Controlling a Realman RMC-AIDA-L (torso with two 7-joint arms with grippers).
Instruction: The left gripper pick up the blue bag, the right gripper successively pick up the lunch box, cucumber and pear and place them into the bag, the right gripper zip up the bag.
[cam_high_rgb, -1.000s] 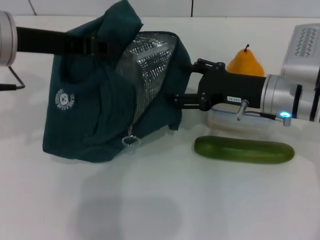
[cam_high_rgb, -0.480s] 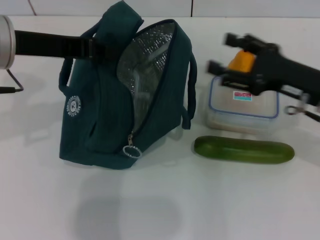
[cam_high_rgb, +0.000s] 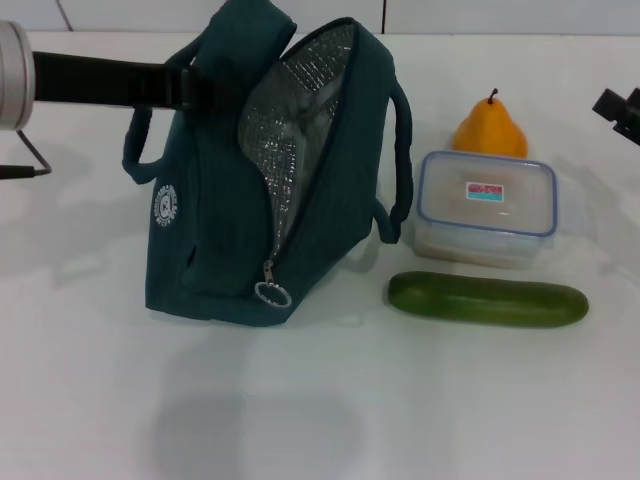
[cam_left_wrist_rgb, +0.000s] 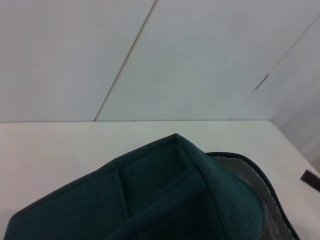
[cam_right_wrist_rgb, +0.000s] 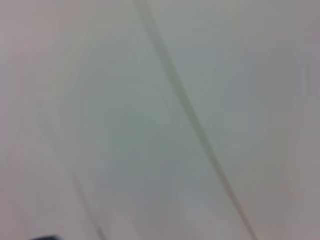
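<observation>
I've got the L gripper (cam_high_rgb: 195, 85) coming in from the left edge of the head view w/ its black arm level, end buried in the bag's (cam_high_rgb: 215, 230) top handle; the claw is pinching it. Bag stands upright on the table (cam_high_rgb: 330, 400), mouth unzipped and gaping toward the right, foil lining showing, zip ring low at the front. R gripper (cam_high_rgb: 622, 108) is barely in at the right edge, high, well apart from everything; can't tell its claw state.

Room: wide bare table in front of bag and food, open strip betw. bag and box (cam_high_rgb: 487, 208).

Count: 1 bag, 1 box, 1 cucumber (cam_high_rgb: 487, 300), 1 pear (cam_high_rgb: 490, 130). Pear sits just behind the box, cucumber lies just in front of it, lengthwise.
</observation>
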